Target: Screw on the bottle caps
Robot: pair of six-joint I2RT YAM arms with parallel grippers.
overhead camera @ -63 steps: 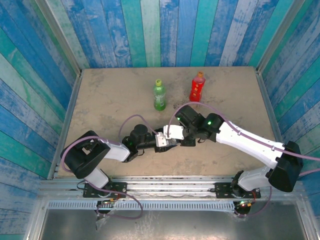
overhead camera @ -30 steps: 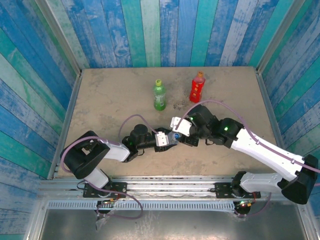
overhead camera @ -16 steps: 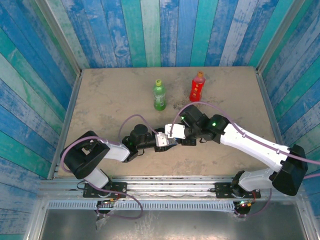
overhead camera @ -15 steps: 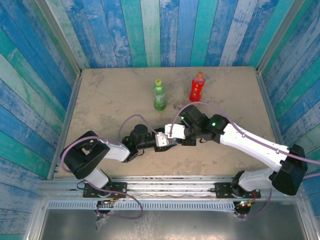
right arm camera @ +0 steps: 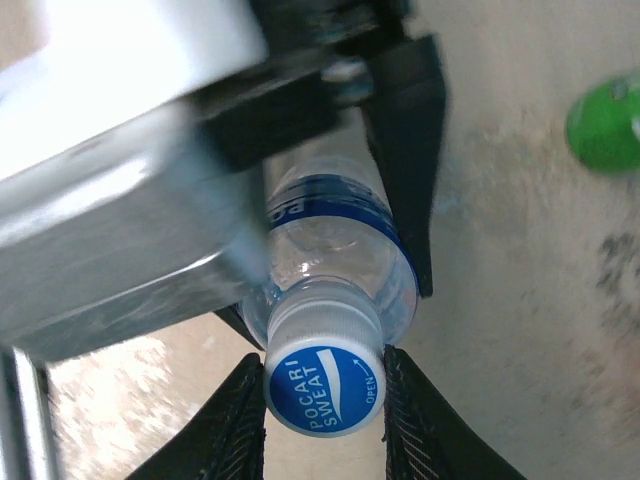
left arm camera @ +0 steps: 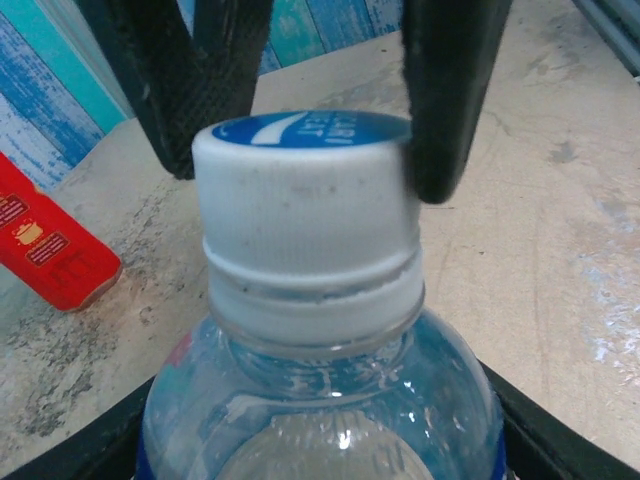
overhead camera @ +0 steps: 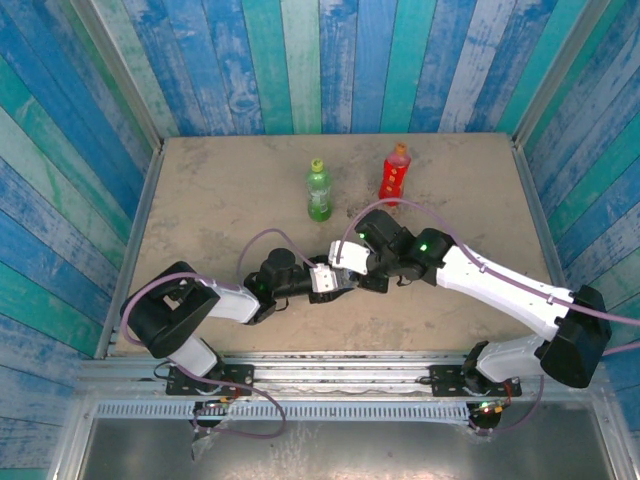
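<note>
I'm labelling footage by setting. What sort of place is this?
Probably a lab test booth for robots: a table boxed in by blue plank walls, two arms bolted at its near edge, a green bottle and red bottle set out.

Blue-and-teal plank walls (overhead camera: 300, 60) enclose 3 sides of a scuffed beige tabletop (overhead camera: 220, 190) (evenly lit).

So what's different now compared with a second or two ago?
The right gripper, which had backed off toward the right a second ago, swung back in and closed on the blue cap. The left gripper kept holding the clear bottle in the same spot. The green bottle and red bottle haven't moved.
</note>
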